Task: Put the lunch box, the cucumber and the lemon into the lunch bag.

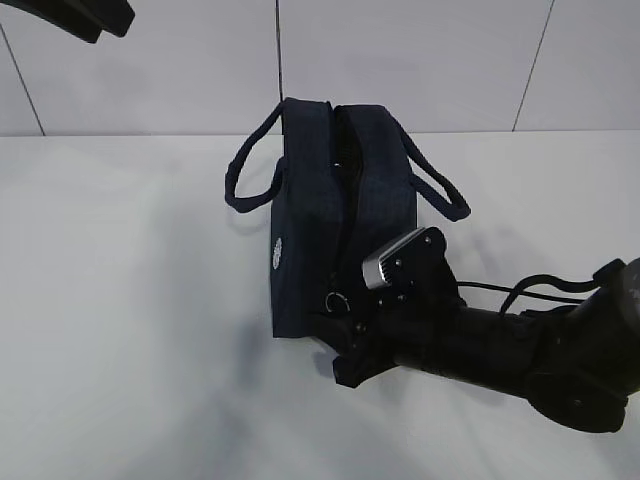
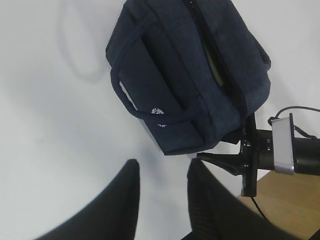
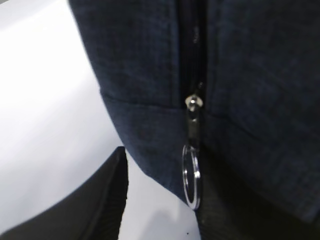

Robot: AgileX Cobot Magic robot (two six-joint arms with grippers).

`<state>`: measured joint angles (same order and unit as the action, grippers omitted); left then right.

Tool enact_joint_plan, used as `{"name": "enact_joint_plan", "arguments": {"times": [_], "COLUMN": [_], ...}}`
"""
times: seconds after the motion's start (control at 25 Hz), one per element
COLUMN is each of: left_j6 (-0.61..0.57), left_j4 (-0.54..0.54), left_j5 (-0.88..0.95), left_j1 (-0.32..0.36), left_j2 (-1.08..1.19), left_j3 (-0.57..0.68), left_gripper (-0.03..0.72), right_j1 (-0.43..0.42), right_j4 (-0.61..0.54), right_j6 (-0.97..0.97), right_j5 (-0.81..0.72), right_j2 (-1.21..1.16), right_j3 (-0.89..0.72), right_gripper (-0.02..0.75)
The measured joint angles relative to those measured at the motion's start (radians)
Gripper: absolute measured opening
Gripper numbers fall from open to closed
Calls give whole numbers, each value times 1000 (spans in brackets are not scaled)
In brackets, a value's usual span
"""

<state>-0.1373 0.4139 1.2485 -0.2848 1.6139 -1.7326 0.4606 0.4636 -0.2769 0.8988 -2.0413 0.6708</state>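
Near the middle of the white table [image 1: 120, 330], your lunch bag [image 1: 320, 240] stands upright, its zipper [image 3: 192, 60] facing the right arm, the top partly gaping. Something pale green shows through the slit in the left wrist view; what it is you cannot tell. The right gripper [image 3: 160, 200] sits at the bag's near end, fingers spread either side of the metal ring pull [image 3: 191, 175], not clamped on it. The left gripper [image 2: 162, 200] hovers open, well clear on the left. Expect soft, yielding navy fabric that buckles when pushed; the padded loop handles [image 1: 250, 170] flop. Take the thin, slick steel ring squarely, since it may slip or swing.
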Motion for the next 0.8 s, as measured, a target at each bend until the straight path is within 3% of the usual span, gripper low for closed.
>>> {"name": "enact_joint_plan", "arguments": {"times": [0.4,0.8], "left_j6": [0,0], "left_j4": [0,-7], "left_j5": [0,2], "left_j1": [0,0], "left_j2": [0,0], "left_j3": [0,0], "left_gripper": [236,236], "right_j1": [0,0], "right_j4": [-35,-54], "right_j6": [-20,-24], "right_j5": [0,0], "right_j2": [-1,-1], "right_j3": [0,0], "right_gripper": [326,174]}}
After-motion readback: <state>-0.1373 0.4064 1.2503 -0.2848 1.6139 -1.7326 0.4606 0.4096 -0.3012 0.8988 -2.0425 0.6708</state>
